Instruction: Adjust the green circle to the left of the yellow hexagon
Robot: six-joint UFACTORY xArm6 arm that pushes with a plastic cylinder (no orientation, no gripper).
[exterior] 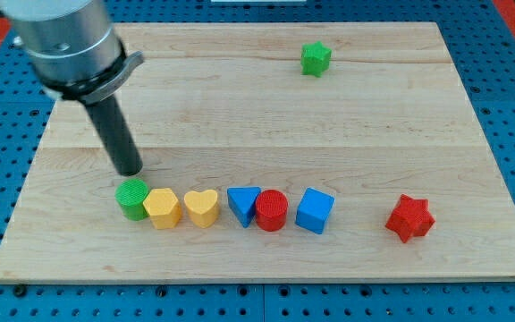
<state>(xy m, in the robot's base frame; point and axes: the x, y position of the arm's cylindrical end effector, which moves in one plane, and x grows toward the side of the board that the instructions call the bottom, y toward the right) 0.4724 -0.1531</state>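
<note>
The green circle (133, 198) sits at the left end of a row of blocks along the near part of the wooden board (374, 116). Just to its right, touching or nearly so, is the yellow hexagon (162, 207), and after that come a yellow heart (202, 207), a blue triangle (242, 204), a red cylinder (272, 211) and a blue cube (315, 210). A red star (409, 218) lies well apart at the near right, and a green star (316, 58) stands alone at the far side.

Judging by how they lie, the green circle is already on the left of the hexagon, so the task looks close to done or done; any push left would be a small trim, perhaps to set it level with the hexagon, since it sits a shade farther back.

My tip (130, 172) rests on the board just behind the green circle, on its far side, very near its far edge; whether it touches the circle I cannot tell. That spot suits a short nudge toward the near edge, which would bring the circle into line with the row.

The rod leans from the far left down toward the tip, with the grey arm housing at the top left corner of the view. There is no claw on this arm, only the rod, so nothing is gripped.
</note>
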